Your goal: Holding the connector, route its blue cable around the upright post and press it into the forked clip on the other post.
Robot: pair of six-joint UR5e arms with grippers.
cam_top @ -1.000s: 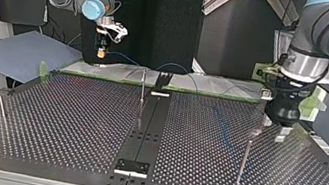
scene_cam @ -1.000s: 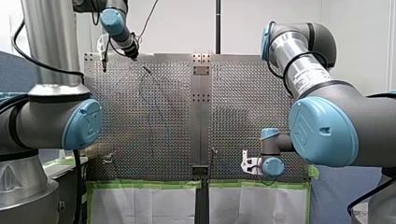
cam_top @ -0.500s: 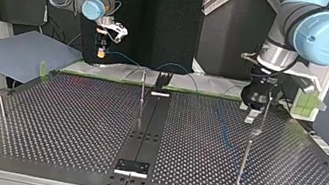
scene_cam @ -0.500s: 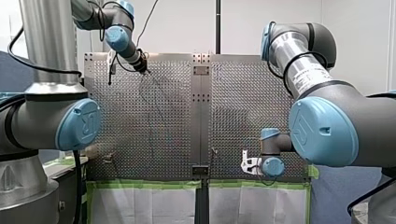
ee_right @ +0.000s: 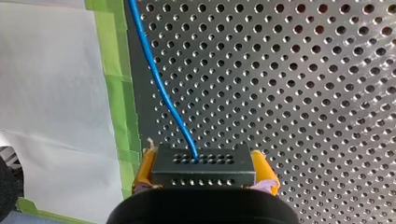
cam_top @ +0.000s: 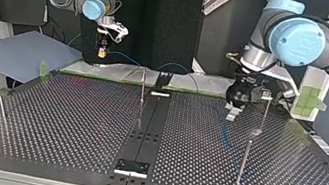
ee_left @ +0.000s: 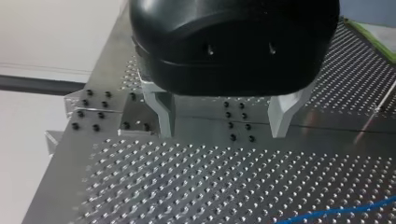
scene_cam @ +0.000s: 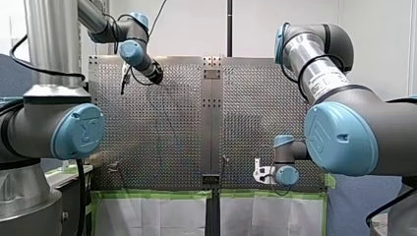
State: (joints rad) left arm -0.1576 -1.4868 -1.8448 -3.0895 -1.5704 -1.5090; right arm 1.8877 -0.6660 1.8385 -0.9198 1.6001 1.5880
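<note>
My right gripper [ee_right: 205, 184] is shut on the black connector [ee_right: 203, 165], its yellow pads on both sides of it. The blue cable [ee_right: 159, 79] leaves the connector and runs ahead over the perforated plate. In the top view this gripper [cam_top: 102, 50] hangs beyond the table's far edge at the left. My left gripper [ee_left: 223, 133] is open, nothing between its metal fingers [ee_left: 164, 116], low over the plate. It [cam_top: 233, 111] hovers beside a thin upright post [cam_top: 265, 114]. A second post [cam_top: 244, 159] stands nearer, a third [cam_top: 143, 89] by the centre rail. Cable [cam_top: 224, 133] lies under my left gripper.
Green tape [ee_right: 116, 74] and white paper [ee_right: 51, 93] edge the plate beside the connector. A blue mat [cam_top: 22, 51] lies off the table at the top view's left. A dark centre rail [cam_top: 146, 130] splits the plate. Another short post [cam_top: 1, 108] leans at the left.
My left arm has swung toward the top view's left, past the thin post, staying open. My right gripper has stayed put with the connector.
</note>
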